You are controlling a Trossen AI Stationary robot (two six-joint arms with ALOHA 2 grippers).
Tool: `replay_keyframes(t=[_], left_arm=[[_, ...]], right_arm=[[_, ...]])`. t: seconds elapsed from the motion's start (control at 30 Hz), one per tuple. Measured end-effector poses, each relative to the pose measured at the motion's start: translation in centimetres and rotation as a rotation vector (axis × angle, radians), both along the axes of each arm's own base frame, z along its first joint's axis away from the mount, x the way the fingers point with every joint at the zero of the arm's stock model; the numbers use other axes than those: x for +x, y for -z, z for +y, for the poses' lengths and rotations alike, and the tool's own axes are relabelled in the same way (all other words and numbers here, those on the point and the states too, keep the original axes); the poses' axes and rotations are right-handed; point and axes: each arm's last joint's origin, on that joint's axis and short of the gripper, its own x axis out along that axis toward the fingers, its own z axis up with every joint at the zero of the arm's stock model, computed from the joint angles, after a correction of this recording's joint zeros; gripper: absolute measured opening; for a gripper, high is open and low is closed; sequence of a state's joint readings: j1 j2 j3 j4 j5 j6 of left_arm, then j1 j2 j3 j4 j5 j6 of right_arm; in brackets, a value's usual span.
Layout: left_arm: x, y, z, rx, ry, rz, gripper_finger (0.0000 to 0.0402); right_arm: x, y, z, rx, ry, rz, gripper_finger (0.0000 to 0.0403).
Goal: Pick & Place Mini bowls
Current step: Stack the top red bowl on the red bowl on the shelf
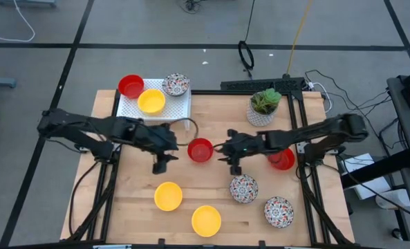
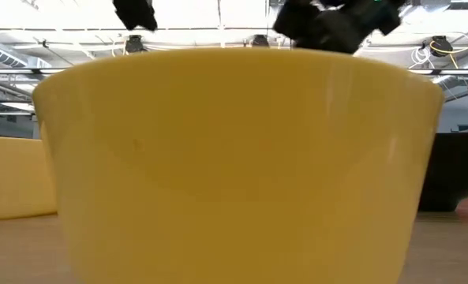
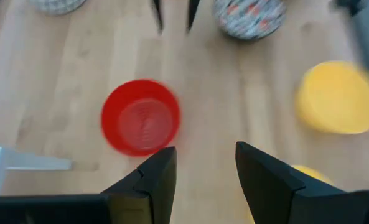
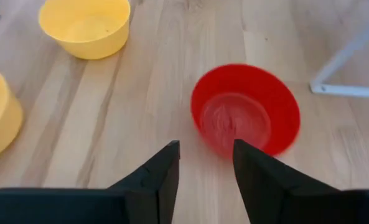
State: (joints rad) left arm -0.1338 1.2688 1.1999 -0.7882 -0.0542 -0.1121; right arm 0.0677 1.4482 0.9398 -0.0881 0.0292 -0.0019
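Red bowl [image 1: 200,149] between left gripper [image 1: 179,146] and right gripper [image 1: 221,148]

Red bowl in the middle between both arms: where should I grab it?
Take the red bowl by its thin rim, coming from above, one finger inside and one outside. It sits upright, mouth up, on the table. Either open gripper is beside it: left, right.

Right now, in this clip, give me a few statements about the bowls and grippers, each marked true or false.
1. A red bowl sits on the table between the left gripper and right gripper. True.
2. The left gripper holds a yellow bowl. False: it is open and empty.
3. Three bowls rest on the white rack. True.
4. Both speckled bowls on the wood lie left of the red bowl. False: they lie right, near the front.
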Motion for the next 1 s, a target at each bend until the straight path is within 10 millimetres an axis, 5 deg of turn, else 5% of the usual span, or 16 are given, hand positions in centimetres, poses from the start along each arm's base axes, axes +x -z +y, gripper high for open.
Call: replay_keyframes(t=[0.2, 0.43, 0.63, 1.0], left_arm=[[3.3, 3.3, 0.2, 0.085, -0.007, 0.094, 0.0168], [6.2, 8.0, -0.3, 0.147, 0.111, 0.244, 0.0168], [8.1, 11.6, -0.6, 0.181, 0.163, 0.326, 0.0168], [10.1, 15.2, -0.6, 0.229, 0.244, 0.345, 0.0168]], right_arm=[[-4.6, 0.1, -0.1, 0.106, 0.087, -0.038, 0.0132], [-7.9, 1.6, 0.3, 0.022, 0.237, -0.061, 0.0132], [-8.5, 2.5, 0.6, 0.030, 0.221, -0.095, 0.0132], [-8.5, 2.7, 0.6, 0.033, 0.218, -0.117, 0.0132]])
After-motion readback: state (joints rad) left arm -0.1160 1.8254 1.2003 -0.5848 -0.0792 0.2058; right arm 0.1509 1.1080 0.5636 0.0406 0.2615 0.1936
